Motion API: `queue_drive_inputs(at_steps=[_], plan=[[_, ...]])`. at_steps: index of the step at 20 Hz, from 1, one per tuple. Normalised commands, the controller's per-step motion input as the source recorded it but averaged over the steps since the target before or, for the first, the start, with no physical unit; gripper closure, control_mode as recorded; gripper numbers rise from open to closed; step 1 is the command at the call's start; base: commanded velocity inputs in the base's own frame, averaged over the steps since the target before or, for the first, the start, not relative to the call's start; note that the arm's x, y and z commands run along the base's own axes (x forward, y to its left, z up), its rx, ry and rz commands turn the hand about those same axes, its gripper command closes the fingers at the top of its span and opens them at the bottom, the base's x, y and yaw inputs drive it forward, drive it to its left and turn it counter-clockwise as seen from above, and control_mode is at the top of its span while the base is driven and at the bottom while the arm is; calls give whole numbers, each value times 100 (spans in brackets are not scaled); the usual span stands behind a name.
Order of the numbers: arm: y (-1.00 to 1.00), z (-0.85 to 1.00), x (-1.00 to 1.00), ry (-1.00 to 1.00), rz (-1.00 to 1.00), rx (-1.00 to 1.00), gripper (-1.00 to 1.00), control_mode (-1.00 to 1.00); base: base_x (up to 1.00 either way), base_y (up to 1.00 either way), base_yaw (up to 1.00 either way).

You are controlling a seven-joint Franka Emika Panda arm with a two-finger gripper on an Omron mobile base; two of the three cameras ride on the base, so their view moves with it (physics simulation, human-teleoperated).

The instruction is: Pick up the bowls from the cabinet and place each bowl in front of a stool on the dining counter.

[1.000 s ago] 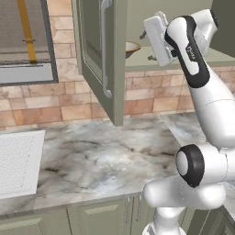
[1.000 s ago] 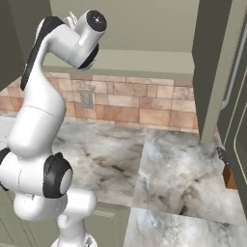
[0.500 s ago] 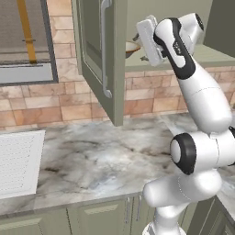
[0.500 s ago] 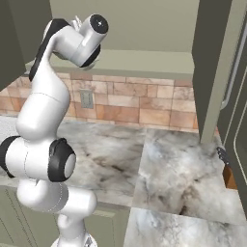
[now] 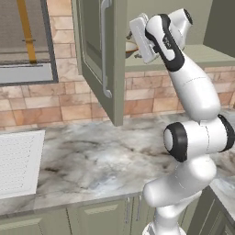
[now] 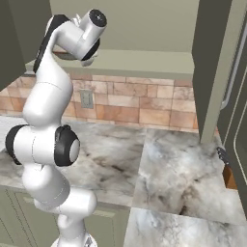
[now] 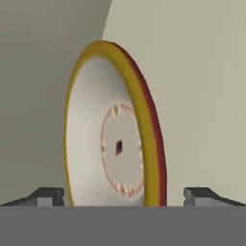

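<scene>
Yellow-rimmed and pale inside, the bowl fills your hand camera edge-on, sitting between the spread fingertips of the hand without touching either. From the left base camera you see the hand reaching past the open green door into the cabinet, above the marble desk.

Veined marble counter, brick backsplash (outlet inset)
</scene>
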Motion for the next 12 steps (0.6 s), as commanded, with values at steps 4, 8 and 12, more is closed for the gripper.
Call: queue_drive_inputs(at_steps=[4,8,12], plan=[[18,-14,17,13,0,0,100,-100,0,0,0],[19,-16,14,10,0,0,100,-100,0,0,0],[13,-14,4,5,0,0,100,-100,0,0,0]])
